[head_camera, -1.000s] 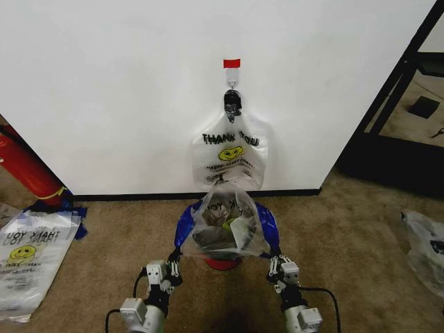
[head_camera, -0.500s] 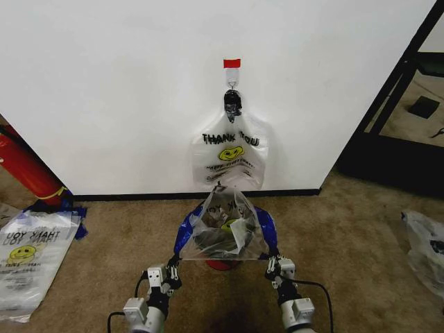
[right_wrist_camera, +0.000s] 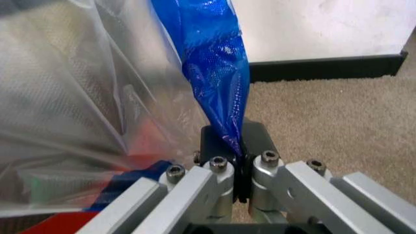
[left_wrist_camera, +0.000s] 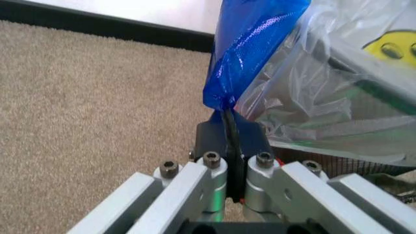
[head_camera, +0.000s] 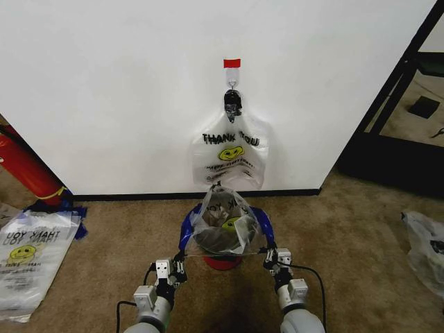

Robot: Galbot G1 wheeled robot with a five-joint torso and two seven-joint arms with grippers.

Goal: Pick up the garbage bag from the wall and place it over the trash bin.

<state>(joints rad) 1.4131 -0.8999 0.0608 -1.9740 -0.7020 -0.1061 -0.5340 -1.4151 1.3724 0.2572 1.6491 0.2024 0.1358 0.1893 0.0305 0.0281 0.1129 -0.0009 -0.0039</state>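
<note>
Plastic garbage bag [head_camera: 225, 229] stretched between left gripper [head_camera: 180, 261] and right gripper [head_camera: 267, 257].

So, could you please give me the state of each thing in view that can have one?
Left end effector: shut on the clear bag's blue left handle, low in front of the bin.
Right end effector: shut on the clear bag's blue right handle, opposite side.
Blue handles: part of the clear bag, one held by each end effector.
Clear bag: bunched over the trash bin.
Trash bin: mostly covered, red base showing.
Garbage bag: hanging on the wall.
</note>
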